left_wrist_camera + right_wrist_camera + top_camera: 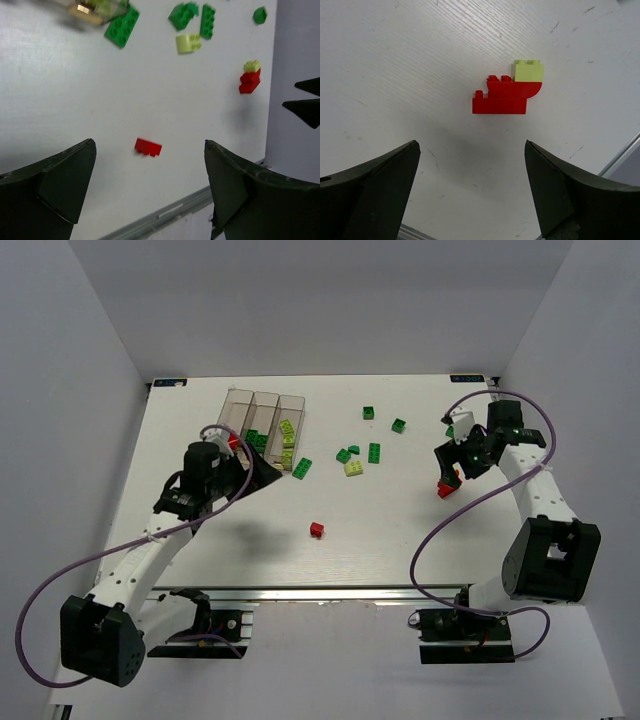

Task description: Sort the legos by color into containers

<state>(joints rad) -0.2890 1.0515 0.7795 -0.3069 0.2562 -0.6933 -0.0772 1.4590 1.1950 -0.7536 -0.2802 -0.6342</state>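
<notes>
The three joined clear containers (243, 405) are seen at the far left part of the white table (400, 550). Dark green bricks (256, 438) are held in the middle bin, pale yellow-green bricks (288, 436) in the right one, and a red brick (233, 441) is seen at the near end of the left bin. More green and yellow-green legos (354, 461) are scattered loose in the middle of the table, one green brick right beside the right bin. The left gripper (150, 162) is held just near the containers with its fingers spread wide and nothing between them; a single red brick (148, 147) is seen lying on the table beyond them. The right gripper (470, 165) is likewise spread wide and empty, and a small stack of red bricks topped by a yellow-green one (506, 94) is seen on the table just ahead of its fingers, untouched.
</notes>
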